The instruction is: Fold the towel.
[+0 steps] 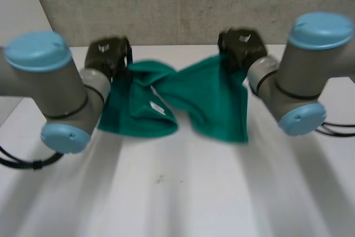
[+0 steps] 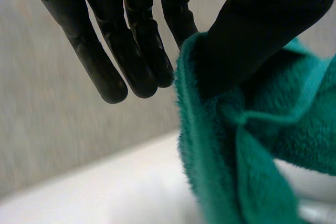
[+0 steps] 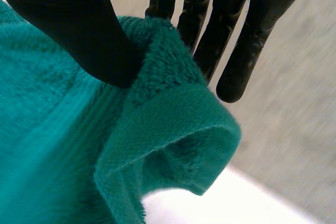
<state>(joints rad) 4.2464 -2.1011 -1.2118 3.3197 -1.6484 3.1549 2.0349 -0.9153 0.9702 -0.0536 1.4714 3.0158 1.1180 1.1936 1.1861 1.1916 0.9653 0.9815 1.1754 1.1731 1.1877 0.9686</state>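
Note:
A green towel (image 1: 183,101) hangs above the white table (image 1: 183,192), strung between my two hands and sagging in the middle, with a small white label (image 1: 157,107) on its left half. My left hand (image 1: 108,54) holds the towel's upper left corner. In the left wrist view the thumb (image 2: 262,30) pinches the towel's edge (image 2: 210,129) against a finger while the other fingers (image 2: 105,61) stay straight. My right hand (image 1: 241,45) holds the upper right corner. There the thumb (image 3: 79,30) presses the towel's hem (image 3: 168,114) against the fingers (image 3: 236,40).
A grey wall (image 1: 183,4) stands close behind the table's far edge. Both grey elbows with light-blue caps (image 1: 64,137) (image 1: 302,117) hang low over the table at either side of the towel.

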